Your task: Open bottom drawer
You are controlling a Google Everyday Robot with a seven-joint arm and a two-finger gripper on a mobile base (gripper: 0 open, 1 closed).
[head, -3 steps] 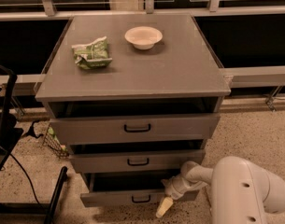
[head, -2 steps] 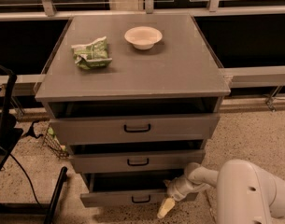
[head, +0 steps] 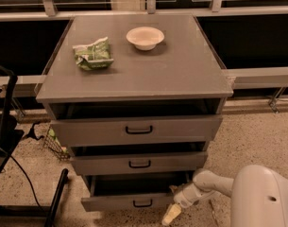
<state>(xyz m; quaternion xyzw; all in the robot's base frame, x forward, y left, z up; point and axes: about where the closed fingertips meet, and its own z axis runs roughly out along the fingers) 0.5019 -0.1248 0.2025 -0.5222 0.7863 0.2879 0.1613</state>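
Speckled floor [head: 257, 141], bottom drawer [head: 116, 203] ajar, fingers [head: 169, 215] at its right corner, spread unclear

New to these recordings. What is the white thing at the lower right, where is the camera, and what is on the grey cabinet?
There is only one camera view. It looks down on the front of a grey cabinet from above; where the camera is mounted is not on record. The white shape at the lower right is the robot's single arm. Its hand is low, near the floor, at the right end of the bottom drawer. That drawer, the lowest of three, stands partly pulled out, with a dark gap above its front. On the cabinet top lie a crumpled green packet and a white bowl, set apart from each other. Whether the hand grips anything cannot be told.
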